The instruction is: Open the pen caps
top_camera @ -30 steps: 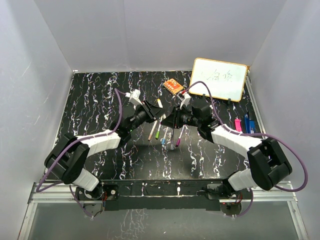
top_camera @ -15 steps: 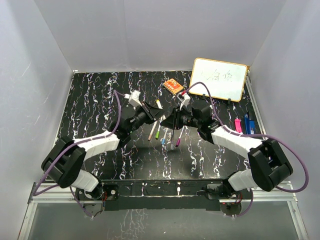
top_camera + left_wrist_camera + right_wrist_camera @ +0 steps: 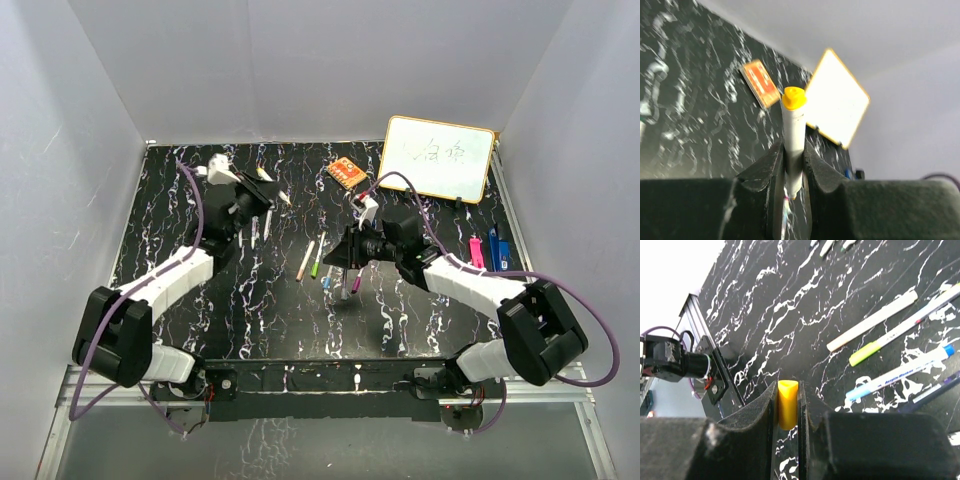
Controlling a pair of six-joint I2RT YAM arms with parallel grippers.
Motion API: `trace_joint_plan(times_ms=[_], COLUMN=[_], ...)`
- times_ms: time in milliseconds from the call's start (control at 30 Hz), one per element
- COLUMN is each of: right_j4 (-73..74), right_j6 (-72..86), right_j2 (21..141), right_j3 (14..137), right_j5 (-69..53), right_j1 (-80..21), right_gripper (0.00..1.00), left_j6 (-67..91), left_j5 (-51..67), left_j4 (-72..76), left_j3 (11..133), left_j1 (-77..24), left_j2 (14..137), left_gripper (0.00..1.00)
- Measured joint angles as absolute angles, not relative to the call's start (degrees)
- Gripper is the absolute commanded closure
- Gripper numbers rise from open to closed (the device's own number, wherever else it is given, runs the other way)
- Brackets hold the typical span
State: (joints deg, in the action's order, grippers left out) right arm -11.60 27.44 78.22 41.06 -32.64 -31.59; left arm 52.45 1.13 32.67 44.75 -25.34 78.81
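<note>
Pinching a yellow cap [image 3: 787, 412], the right gripper [image 3: 787, 389] sits apart from the left gripper [image 3: 792, 150] (clamped on a marker [image 3: 793, 125]).

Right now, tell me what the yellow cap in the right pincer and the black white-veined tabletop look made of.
Small yellow cap: likely moulded plastic, matte, even opaque colour with a rounded edge. Black tabletop with white veins: looks like marble-pattern laminate or printed sheet, smooth; real stone cannot be ruled out.
</note>
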Motion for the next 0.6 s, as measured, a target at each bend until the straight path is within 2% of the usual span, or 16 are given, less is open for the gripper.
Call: trace_joint_plan(times_ms=[100,267,600], right_j4=[-9.41,-6.44,8.10], right_j6=[26.87,25.69,22.90], right_j2=[78.22,77.32,77.69], right_j3=[40.99,40.71,48.31], right_j5=[-33.04,-30.72,-9.37], right_j1=[-31.59,-31.62,-29.52], right_gripper=[1.00,1.00,1.00], left_j6=[50.94,47.07,32.99], left_j5=[-2.07,-3.03,-2.31], left_j4=[32.21,26.57,-2.28], left_j3=[46.41,50.65,69.49], left_j1=[-21.91,-21.76,-21.04], left_j2=[78.81,79.24,87.31], left_gripper=[1.00,1.00,1.00])
